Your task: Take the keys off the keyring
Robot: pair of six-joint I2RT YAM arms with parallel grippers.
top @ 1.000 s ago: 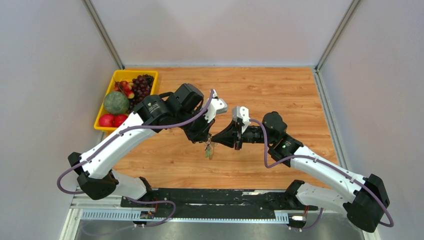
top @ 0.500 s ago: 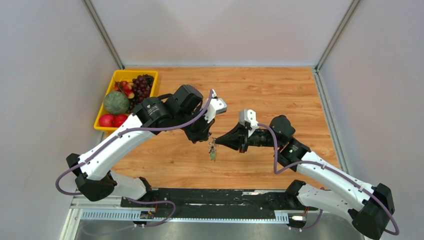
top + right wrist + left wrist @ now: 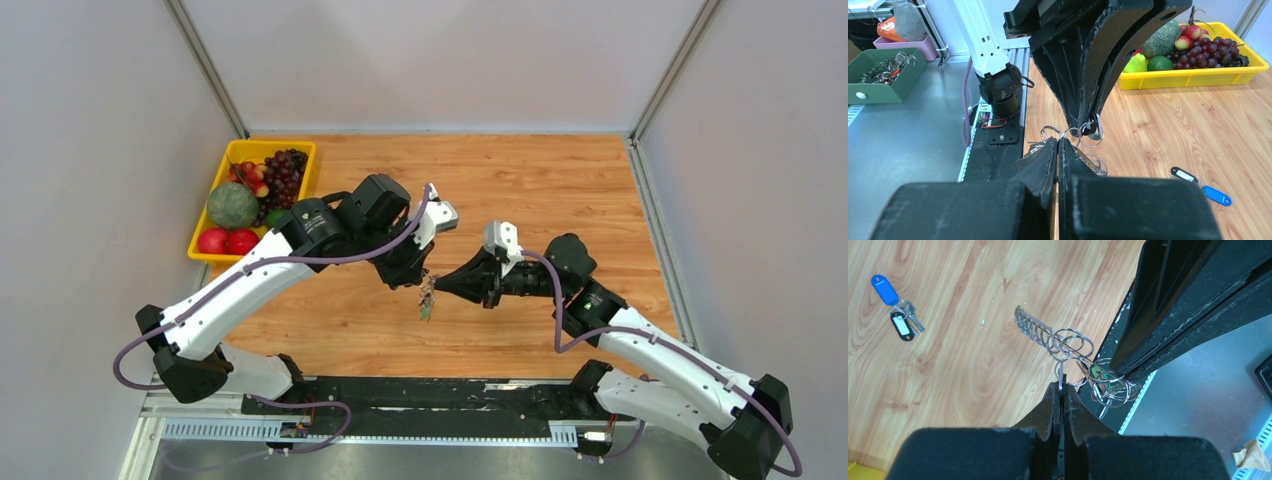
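Observation:
The keyring, a chain of silvery rings with a small green tag, hangs in the air between both grippers over the table's middle. My left gripper is shut on one ring. My right gripper is shut on the rings at the other end, tip to tip with the left gripper. A bunch of keys lies loose on the wood, with a blue tag and a black-and-white tag. The right wrist view also shows the blue tag and the black-and-white tag.
A yellow tray of fruit sits at the table's back left. Off the table's near edge are the arms' black base rail and a green box of spare rings.
The right gripper has drawn back to the right and closed on the rings. The left gripper barely moved, still holding its ring.

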